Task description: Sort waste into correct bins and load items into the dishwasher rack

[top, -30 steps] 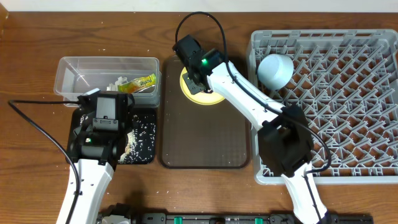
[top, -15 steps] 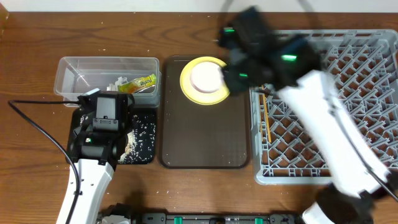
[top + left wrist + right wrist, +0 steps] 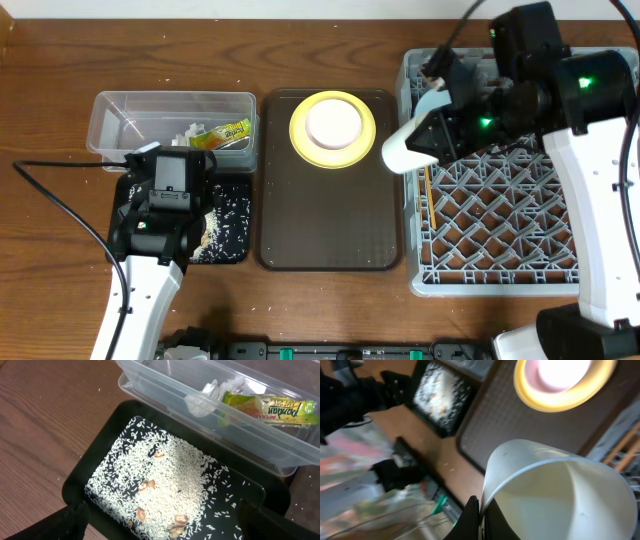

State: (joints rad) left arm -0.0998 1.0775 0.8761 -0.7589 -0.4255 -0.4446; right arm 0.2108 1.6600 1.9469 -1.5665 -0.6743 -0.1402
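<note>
Over the left edge of the dishwasher rack [image 3: 500,230], my right hand [image 3: 479,510] is clamped on the rim of the small white cup [image 3: 408,150], which is tipped sideways, probably to go in mouth-down. Further left, the pink bowl [image 3: 333,120] waits on the yellow plate [image 3: 350,152]. My left hand [image 3: 170,520] hovers wide open and empty above the rice [image 3: 170,475] in the black tray [image 3: 100,425].

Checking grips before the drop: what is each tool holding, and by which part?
Right tool pinches the white cup by its rim; left tool holds nothing.
</note>
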